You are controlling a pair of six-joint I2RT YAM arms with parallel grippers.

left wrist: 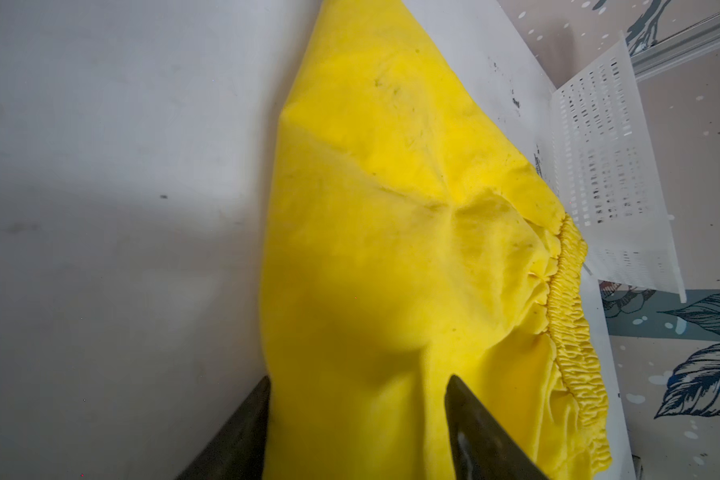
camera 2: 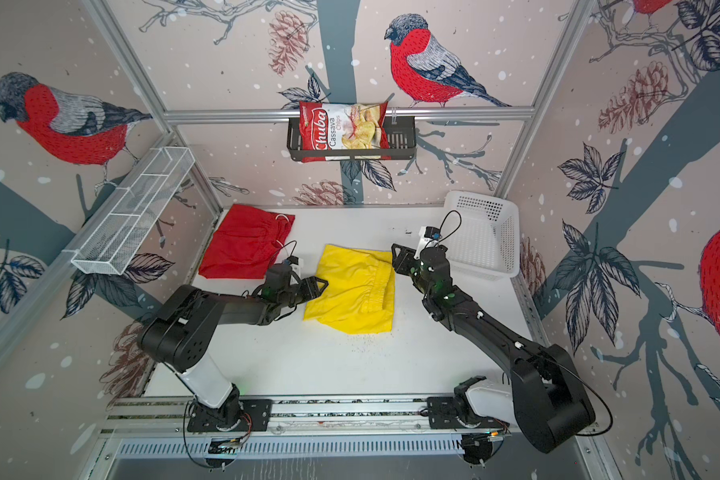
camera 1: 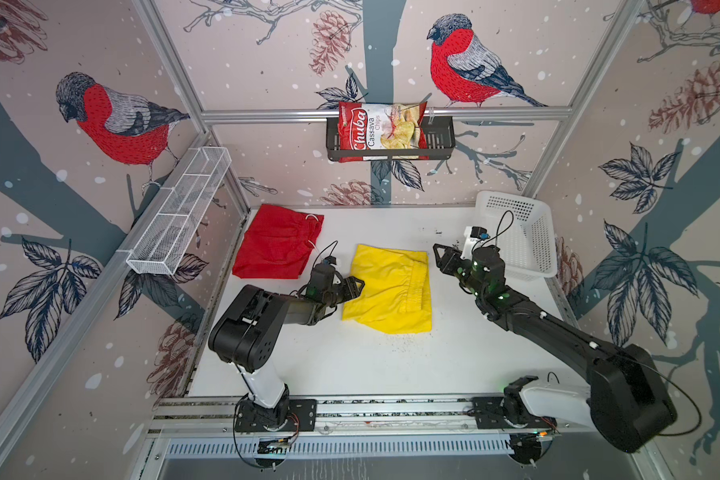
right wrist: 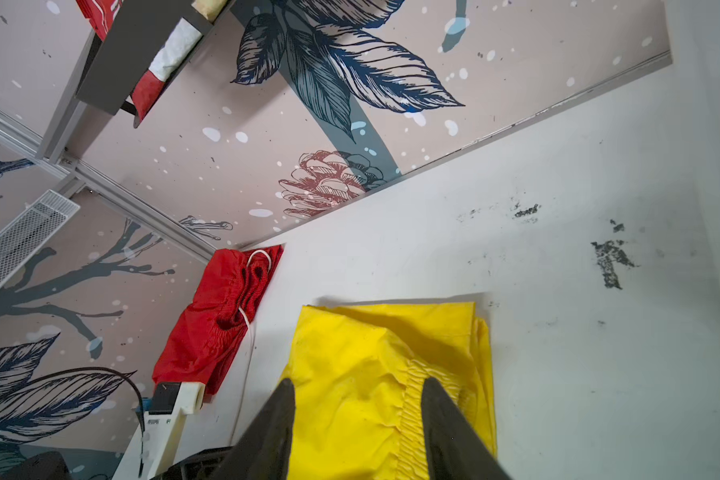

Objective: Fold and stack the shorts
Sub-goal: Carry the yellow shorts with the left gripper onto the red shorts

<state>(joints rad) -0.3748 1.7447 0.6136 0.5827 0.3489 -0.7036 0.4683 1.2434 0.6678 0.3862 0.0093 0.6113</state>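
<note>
Since left hand (camera 1: 360, 285) at 9 o'clock of the folded yellow shorts (camera 1: 391, 291) and right hand (camera 1: 439, 257) at their 2 o'clock are both half open and empty, I'd pinch all layers at desk (camera 1: 350, 361) centre, lift level, then square them onto the red shorts (camera 1: 277, 247) at 10 o'clock.

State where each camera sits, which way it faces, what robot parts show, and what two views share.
Top views: high above the front rail, looking down on the table; both arms, left end effector and right end effector show.
Left wrist: behind open jaws, facing across yellow shorts toward white basket; fingers show.
Right wrist: behind open jaws, facing yellow shorts and red shorts; fingers show.
Shared: both wrist views show the yellow shorts.
</note>
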